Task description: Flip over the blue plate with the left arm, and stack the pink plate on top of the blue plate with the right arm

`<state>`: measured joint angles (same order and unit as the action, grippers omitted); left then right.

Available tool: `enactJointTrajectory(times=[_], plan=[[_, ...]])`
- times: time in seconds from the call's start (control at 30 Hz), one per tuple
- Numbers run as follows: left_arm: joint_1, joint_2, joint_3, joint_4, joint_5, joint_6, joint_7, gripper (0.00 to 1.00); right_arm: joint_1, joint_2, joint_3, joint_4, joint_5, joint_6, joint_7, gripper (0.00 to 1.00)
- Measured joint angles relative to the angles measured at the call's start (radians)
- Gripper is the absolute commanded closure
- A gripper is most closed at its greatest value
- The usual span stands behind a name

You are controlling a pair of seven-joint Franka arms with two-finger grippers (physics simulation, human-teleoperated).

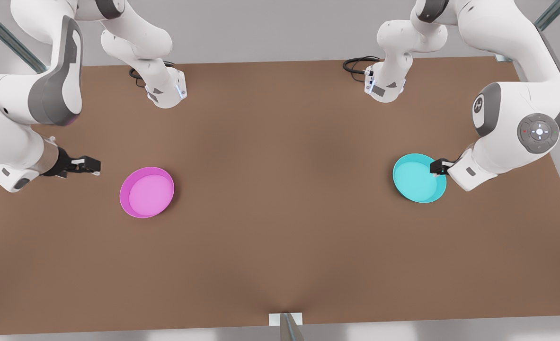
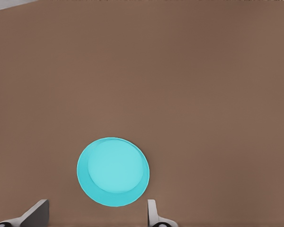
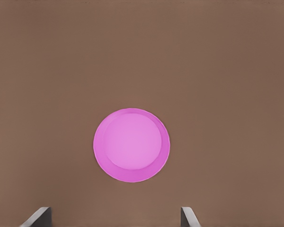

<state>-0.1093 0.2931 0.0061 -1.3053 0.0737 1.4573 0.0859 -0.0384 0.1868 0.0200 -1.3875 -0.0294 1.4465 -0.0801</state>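
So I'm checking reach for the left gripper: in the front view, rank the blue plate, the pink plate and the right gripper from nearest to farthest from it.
1. Blue plate: right beside the left gripper, on the front view's right.
2. Pink plate: far across the table, on the front view's left.
3. Right gripper: farther left still, past the pink plate.

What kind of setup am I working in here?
Likely a simulated tabletop test bench: a bare brown table, two mounted arms, and just the blue plate and the pink plate as props.

Turquoise-cyan blue plate point(image 1: 419, 178), magenta pink plate point(image 1: 146, 192) with lighter inside, brown table point(image 1: 280, 213).
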Motion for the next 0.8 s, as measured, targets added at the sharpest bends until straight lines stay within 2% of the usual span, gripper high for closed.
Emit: enactJointTrajectory(times=[0.07, 0.13, 0.17, 0.23, 0.3, 0.4, 0.47, 0.67, 0.8], plan=[[0.002, 0.000, 0.001, -0.009, -0.003, 0.001, -0.002, 0.00, -0.002, 0.002, 0.000, 0.001, -0.001, 0.000, -0.004, 0.00], [0.023, 0.043, 0.195, -0.092, -0.105, 0.015, 0.074, 0.00, -0.011, 0.011, -0.001, 0.004, -0.001, 0.000, -0.001, 0.00], [0.019, 0.047, 0.244, -0.170, -0.171, 0.071, 0.144, 0.00, -0.029, 0.008, -0.003, 0.004, -0.001, 0.000, -0.001, 0.00], [0.019, 0.048, 0.337, -0.358, -0.296, 0.200, 0.328, 0.00, -0.025, 0.007, -0.003, 0.014, -0.001, 0.000, -0.002, 0.00], [0.019, 0.053, 0.399, -0.477, -0.405, 0.284, 0.499, 0.00, -0.030, 0.007, -0.003, 0.021, -0.001, 0.000, -0.001, 0.00], [0.019, 0.126, 0.485, -0.522, -0.526, 0.337, 0.719, 0.00, -0.031, 0.011, -0.005, 0.021, -0.001, 0.002, 0.000, 0.00], [0.020, 0.177, 0.513, -0.528, -0.581, 0.369, 0.772, 0.00, -0.031, 0.011, -0.005, 0.021, -0.001, 0.002, -0.001, 0.00], [0.028, 0.191, 0.534, -0.676, -0.641, 0.553, 0.911, 0.00, -0.045, 0.008, -0.008, 0.022, 0.002, 0.000, 0.000, 0.00], [0.028, 0.237, 0.534, -0.702, -0.658, 0.601, 0.943, 0.00, -0.046, 0.011, -0.008, 0.032, 0.002, 0.001, 0.000, 0.00]])
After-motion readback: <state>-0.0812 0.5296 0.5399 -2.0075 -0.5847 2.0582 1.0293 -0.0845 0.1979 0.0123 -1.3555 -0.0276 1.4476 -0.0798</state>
